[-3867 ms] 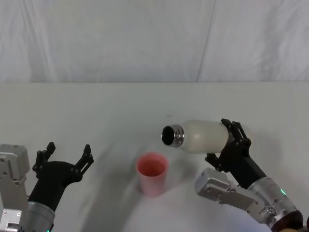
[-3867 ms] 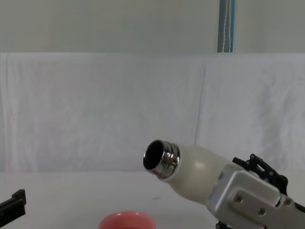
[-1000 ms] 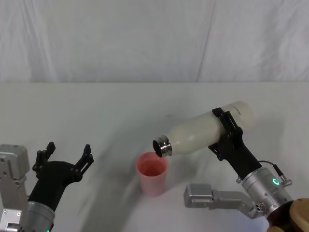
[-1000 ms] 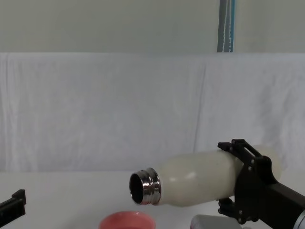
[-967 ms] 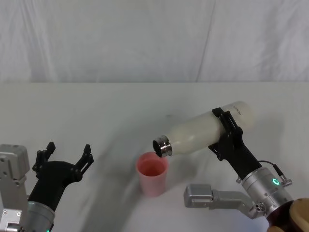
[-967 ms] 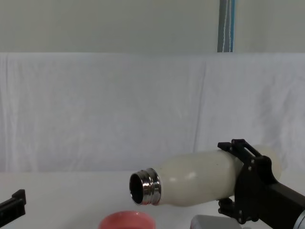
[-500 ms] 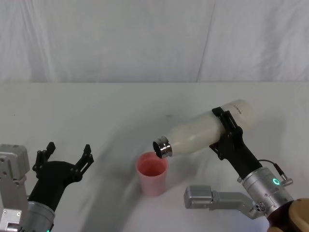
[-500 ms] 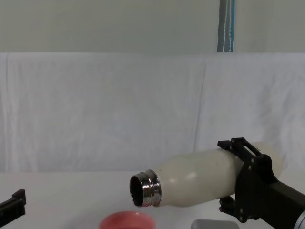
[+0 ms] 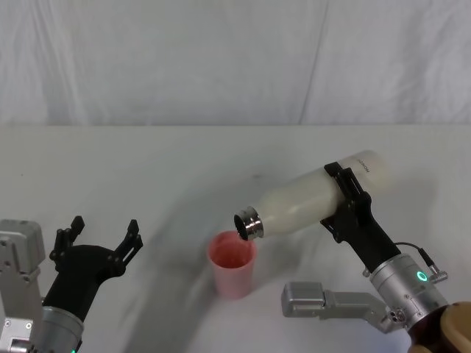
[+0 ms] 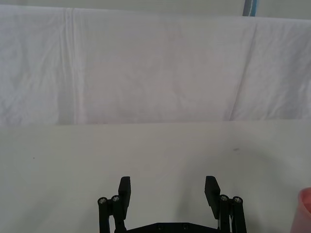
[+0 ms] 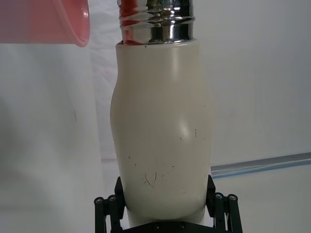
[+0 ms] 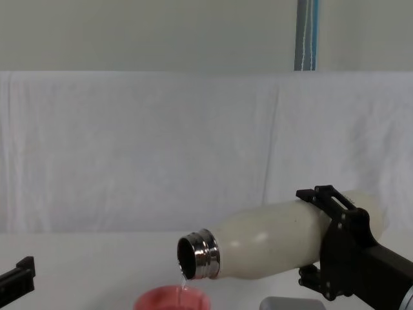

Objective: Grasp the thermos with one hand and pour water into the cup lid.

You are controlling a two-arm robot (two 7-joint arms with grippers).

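Note:
My right gripper point(image 9: 344, 200) is shut on the cream-white thermos point(image 9: 313, 197), holding it tilted with its steel neck point(image 9: 248, 223) pointing down over the pink cup lid point(image 9: 232, 263). In the chest view a thin stream of water runs from the thermos point(image 12: 264, 242) mouth into the cup lid point(image 12: 171, 299). The right wrist view shows the thermos point(image 11: 161, 141) between the fingers, with the cup lid point(image 11: 46, 22) rim beside its neck. My left gripper point(image 9: 99, 240) rests open at the near left of the table, apart from both; its fingers point(image 10: 125, 192) hold nothing.
A white cloth hangs as a backdrop point(image 9: 221, 59) behind the table. A grey block of my right arm point(image 9: 316, 301) is above the table near the cup lid. A pink edge point(image 10: 305, 213) shows in the left wrist view.
The thermos has tipped slightly further, and water now runs from its mouth into the cup lid. The left arm has not moved.

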